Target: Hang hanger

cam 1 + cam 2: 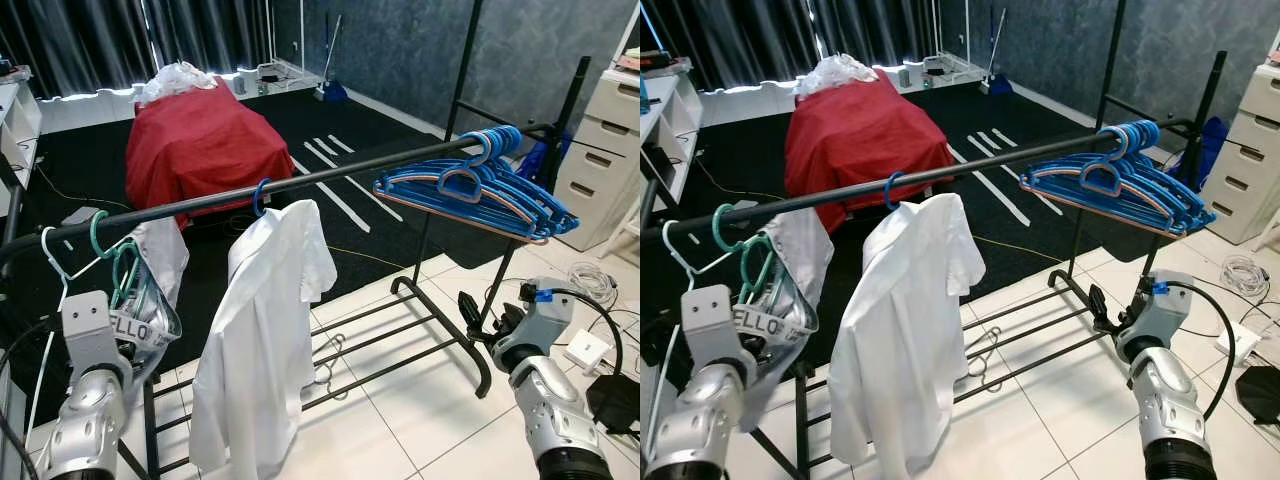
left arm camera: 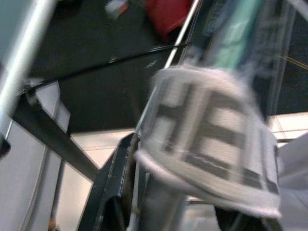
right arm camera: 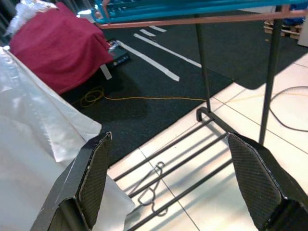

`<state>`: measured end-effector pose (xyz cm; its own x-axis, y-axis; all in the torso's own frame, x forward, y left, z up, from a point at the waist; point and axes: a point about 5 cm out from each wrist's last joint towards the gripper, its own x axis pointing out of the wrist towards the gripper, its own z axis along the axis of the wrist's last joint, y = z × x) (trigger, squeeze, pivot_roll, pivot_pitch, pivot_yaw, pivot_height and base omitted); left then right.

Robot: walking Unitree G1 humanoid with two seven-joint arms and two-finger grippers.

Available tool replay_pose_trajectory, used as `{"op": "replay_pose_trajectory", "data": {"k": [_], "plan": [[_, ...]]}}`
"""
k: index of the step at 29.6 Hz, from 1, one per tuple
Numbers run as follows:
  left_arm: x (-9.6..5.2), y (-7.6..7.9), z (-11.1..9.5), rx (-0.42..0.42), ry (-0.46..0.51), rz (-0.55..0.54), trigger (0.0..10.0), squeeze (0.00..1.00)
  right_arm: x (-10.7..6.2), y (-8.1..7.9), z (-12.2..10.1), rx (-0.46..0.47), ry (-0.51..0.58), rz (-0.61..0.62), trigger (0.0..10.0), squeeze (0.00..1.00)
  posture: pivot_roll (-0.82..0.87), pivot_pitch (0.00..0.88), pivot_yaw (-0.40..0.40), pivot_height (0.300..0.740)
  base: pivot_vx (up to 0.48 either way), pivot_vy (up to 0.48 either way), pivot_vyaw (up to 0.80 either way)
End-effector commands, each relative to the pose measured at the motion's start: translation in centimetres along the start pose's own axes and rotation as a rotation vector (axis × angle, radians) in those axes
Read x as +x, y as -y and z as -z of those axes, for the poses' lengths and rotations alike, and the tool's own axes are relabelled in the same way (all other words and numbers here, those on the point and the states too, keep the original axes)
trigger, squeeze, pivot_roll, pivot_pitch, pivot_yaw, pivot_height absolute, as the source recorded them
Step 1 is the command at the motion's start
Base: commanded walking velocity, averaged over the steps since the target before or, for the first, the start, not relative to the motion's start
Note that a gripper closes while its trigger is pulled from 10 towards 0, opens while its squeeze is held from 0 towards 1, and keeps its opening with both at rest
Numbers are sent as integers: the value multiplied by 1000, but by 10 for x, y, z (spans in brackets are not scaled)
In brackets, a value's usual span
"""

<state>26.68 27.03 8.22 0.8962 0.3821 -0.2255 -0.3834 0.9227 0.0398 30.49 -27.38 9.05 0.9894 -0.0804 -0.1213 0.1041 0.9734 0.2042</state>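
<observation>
Black rail (image 1: 330, 180) carries white shirt (image 1: 262, 340) and blue hangers (image 1: 480, 190).

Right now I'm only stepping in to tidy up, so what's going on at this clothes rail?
The robot stands at the black clothes rail. Its left pincer is at a garment lettered HELLO on a green hanger near the rail's left end. The right pincer is open, holding nothing, just below the blue hangers. A white shirt hangs mid-rail, blue hangers bunched on the right.
</observation>
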Motion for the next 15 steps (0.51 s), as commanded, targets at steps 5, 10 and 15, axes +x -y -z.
{"op": "replay_pose_trajectory", "data": {"k": [5,10,15], "plan": [[-18,16,0,40,82,176,10000,1000,-2,2,1,10,-5,2,10000,0,-34,8,20,736,0,0,0],[-60,3,-3,-11,251,280,10000,1000,-2,6,0,6,-10,7,10000,0,-24,12,12,736,0,0,0],[-72,-19,-13,-16,344,234,10000,1000,0,5,-1,5,-13,4,10000,0,-14,10,3,736,0,0,0]]}}
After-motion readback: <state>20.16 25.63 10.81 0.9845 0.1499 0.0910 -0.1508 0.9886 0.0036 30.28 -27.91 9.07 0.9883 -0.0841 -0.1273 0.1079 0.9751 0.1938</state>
